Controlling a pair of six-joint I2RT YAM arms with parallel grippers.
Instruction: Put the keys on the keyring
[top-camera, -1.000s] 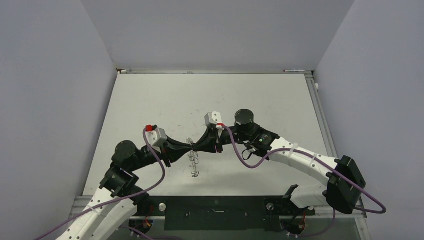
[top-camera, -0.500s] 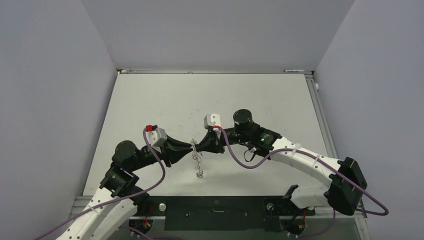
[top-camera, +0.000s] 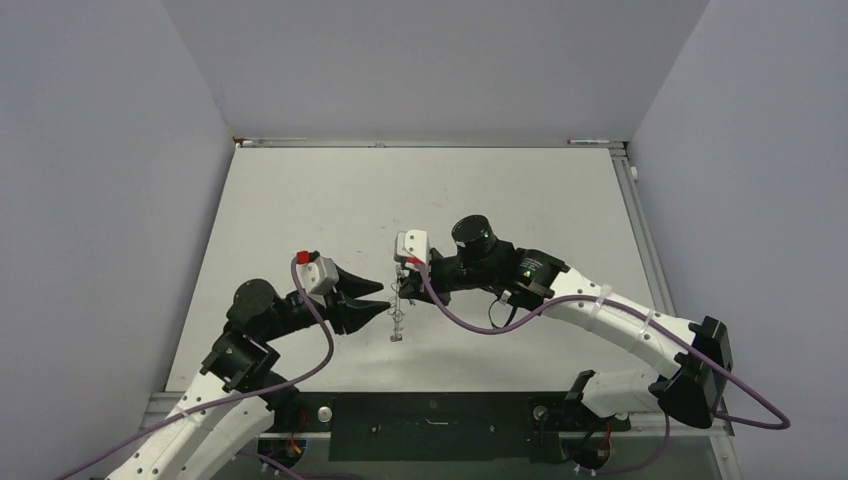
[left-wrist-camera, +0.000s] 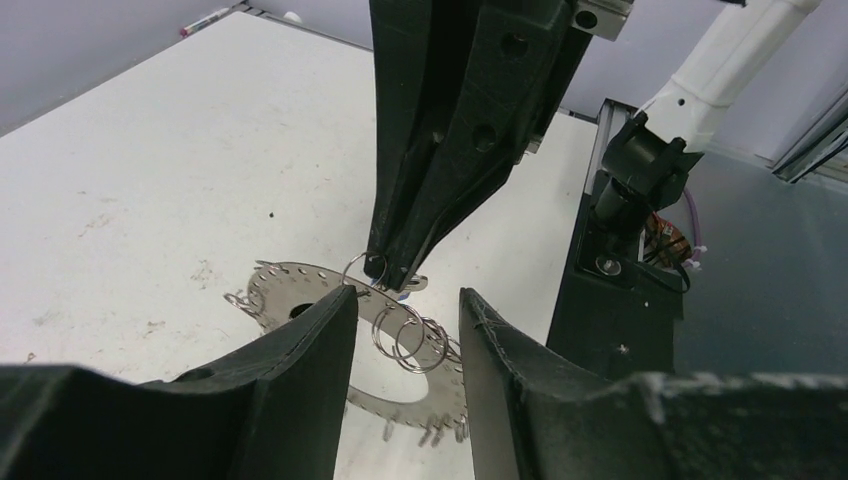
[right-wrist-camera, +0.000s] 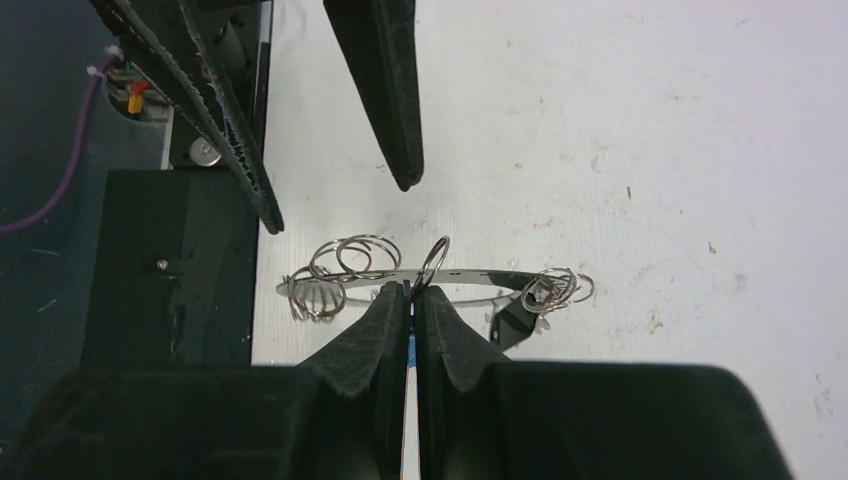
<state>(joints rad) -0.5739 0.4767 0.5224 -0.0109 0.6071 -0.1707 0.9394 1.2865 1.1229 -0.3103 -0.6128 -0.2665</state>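
The flat grey metal keyring with small wire loops round its rim hangs in the air above the white surface, nearer the near edge than the far one and a little left of the middle. It is held by its upper edge, so in the right wrist view it shows almost edge-on, with the loops bunched at either end. The right tool has its two black fingers pressed together on that edge, next to one upright wire loop. A sliver of blue shows at those fingertips. A small black piece hangs below the ring's right part, but neither is plain enough to name as a key. The left tool points at the ring from the left with its fingers spread apart, both short of it. It grips nothing, and its tips are just beside the loops.
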